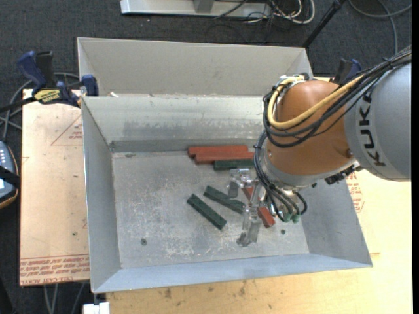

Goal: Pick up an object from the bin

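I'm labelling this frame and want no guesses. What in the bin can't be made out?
Camera view:
Red-brown block at the back wall: right end hidden under the robot's orange cover.
Dark green block below it: right end hidden likewise.
Small red piece beside the gripper: partly behind cables, too small to identify.
Bin floor beneath the arm: hidden.

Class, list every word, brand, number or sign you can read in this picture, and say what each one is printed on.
"KUK": black letters running up the grey arm; whatever follows is hidden behind its cables, so the brand reads only in part.
No readable text on the dark green bars, the red-brown bar or the bin.
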Controlling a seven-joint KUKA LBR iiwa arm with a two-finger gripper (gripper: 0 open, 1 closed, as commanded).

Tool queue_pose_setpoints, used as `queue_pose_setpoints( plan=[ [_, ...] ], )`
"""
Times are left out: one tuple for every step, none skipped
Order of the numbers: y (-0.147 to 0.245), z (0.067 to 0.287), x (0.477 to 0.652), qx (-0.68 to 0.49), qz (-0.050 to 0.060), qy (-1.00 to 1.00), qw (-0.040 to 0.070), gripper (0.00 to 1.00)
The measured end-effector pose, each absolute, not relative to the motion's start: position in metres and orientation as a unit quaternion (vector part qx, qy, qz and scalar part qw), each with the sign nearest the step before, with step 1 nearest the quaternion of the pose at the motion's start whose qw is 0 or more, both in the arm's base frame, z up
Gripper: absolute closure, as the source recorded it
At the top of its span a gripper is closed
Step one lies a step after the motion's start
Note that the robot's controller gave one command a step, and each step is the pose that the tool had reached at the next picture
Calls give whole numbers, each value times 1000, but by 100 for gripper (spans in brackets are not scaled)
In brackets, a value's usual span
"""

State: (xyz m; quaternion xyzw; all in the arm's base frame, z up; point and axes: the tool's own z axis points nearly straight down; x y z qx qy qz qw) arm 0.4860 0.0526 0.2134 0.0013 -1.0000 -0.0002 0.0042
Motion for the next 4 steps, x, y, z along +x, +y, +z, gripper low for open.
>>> queue_pose_setpoints(
  plan=[
    [41, 110, 557, 94, 0, -996, 0, 0],
    [49, 71, 605, 518, -1, -855, -3, 0],
    [14, 109, 628, 509, 2, -860, -4, 0],
    [-39, 71, 645, 719, 0, -695, -2, 0]
  ],
)
